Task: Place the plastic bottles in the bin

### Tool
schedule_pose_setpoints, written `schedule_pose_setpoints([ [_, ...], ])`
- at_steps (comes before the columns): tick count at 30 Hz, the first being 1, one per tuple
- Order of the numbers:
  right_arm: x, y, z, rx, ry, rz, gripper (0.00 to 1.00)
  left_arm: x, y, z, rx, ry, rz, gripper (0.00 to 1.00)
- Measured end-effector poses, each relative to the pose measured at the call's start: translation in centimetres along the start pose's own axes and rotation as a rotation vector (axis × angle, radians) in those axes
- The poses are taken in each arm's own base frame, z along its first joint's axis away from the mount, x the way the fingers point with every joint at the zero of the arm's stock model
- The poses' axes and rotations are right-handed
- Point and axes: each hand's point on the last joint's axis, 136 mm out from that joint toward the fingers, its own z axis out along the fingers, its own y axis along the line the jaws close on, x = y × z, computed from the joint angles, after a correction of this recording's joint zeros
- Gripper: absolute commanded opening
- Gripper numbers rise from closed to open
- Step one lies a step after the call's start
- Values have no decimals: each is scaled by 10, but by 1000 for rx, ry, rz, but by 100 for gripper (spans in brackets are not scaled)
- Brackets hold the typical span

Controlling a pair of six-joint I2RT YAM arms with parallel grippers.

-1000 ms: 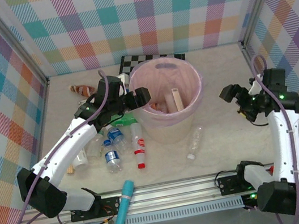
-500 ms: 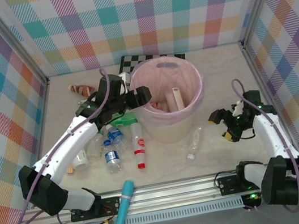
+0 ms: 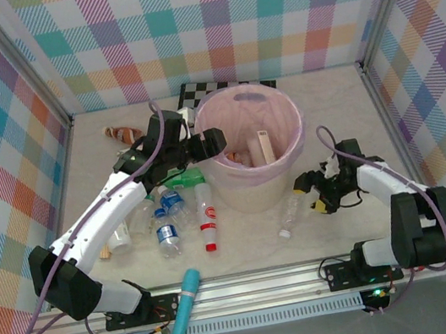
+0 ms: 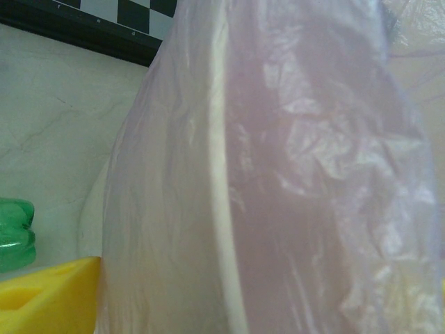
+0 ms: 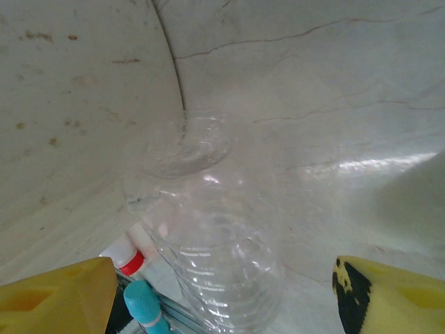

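My right claw [image 3: 311, 191] is low on the bench [image 3: 342, 113], set around the lone clear bottle [image 3: 291, 211] that lies on its side just in front of the bin [image 3: 252, 189]. In the right wrist view the bottle [image 5: 208, 229] sits between my two yellow fingers [image 5: 55, 296], one on each side. There is bare bench between the bottle and the right-hand finger, so the claw is released and has no hold on it yet. I judge I straddle it this way so that one squeeze takes it across its ribbed body.

My left claw [image 3: 212, 141] hangs at the near-left rim of the bin. In the left wrist view, the pink liner and the bin wall [image 4: 229, 209] are close in front of it. One yellow finger [image 4: 49, 296] shows low on the left, and this claw is released. The green bottle [image 3: 184, 178] lies just below it. The rest of the bottles [image 3: 165, 232] are clustered on the bench left of the bin, still to be carried.

Compared with a second ago, my right arm has come down from high at the right side and swung in toward the bin, ending at the clear bottle. Its fingers look nearer together than they were. My left arm has hardly shifted, and the bottles lie where they did.
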Motion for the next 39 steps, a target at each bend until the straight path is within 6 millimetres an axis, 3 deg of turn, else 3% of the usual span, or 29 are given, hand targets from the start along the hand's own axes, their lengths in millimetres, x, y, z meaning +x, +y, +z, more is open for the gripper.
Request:
schedule_pose_setpoints([
  [12,-7,-7,18,2,27,31,78,0,0,0,0,0,0,85],
  [26,-11,-15,19,38,7,78,59,0,1,0,-3,1,0,85],
  [39,-33,-21,-24,30,-131,92,54,0,1,0,-3,0,0,85],
])
